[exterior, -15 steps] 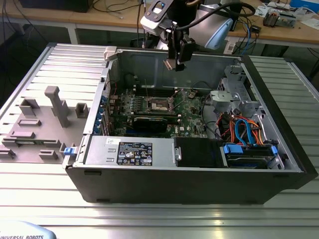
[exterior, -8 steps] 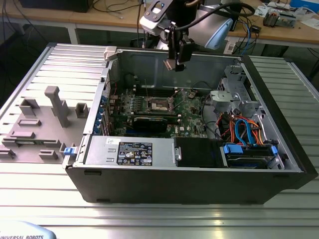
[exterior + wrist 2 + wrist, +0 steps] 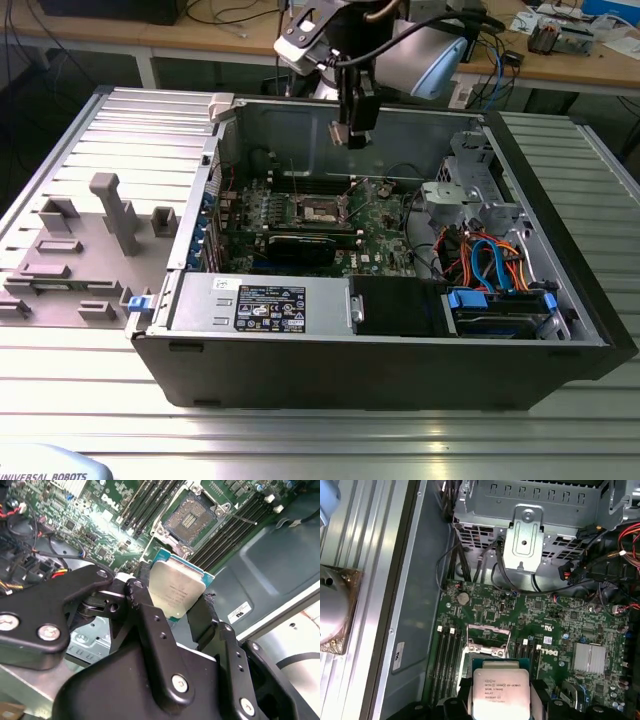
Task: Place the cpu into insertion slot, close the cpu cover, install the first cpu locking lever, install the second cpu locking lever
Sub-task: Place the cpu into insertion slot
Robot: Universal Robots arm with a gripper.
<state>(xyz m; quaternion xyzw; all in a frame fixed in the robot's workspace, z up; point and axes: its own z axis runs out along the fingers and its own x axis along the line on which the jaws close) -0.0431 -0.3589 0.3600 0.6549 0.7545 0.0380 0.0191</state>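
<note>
Ribbed metal table (image 3: 300, 440) carries the work, with a cluttered wooden bench (image 3: 200, 35) behind it. At the exterior view's left lies a grey moulded fixture (image 3: 60, 260) with upright posts. Beside it, towards the middle, an open computer case (image 3: 380, 370) lies on its side, a boxed power supply (image 3: 260, 300) along its near edge. Inside is the green circuit board (image 3: 380, 240), with a long black card (image 3: 305, 245) lying across it. The socket (image 3: 318, 209) sits on the board just beyond that card. Its dark contact field is uncovered in the second wrist view (image 3: 192, 517). The cover (image 3: 489, 630) appears as a silver frame tilted up off the socket, though its exact angle cannot be judged.

The gripper (image 3: 352, 135) hangs above the socket, well clear of the board. Its black fingers (image 3: 145, 605) are clamped on two opposite edges of the chip (image 3: 176, 591), metal top towards the wrist cameras. The chip is off the board; in the first wrist view (image 3: 501, 692) it overlaps the socket's near edge. At the exterior view's right, blue and orange cables (image 3: 490, 265) run past a metal drive cage (image 3: 470, 180).
</note>
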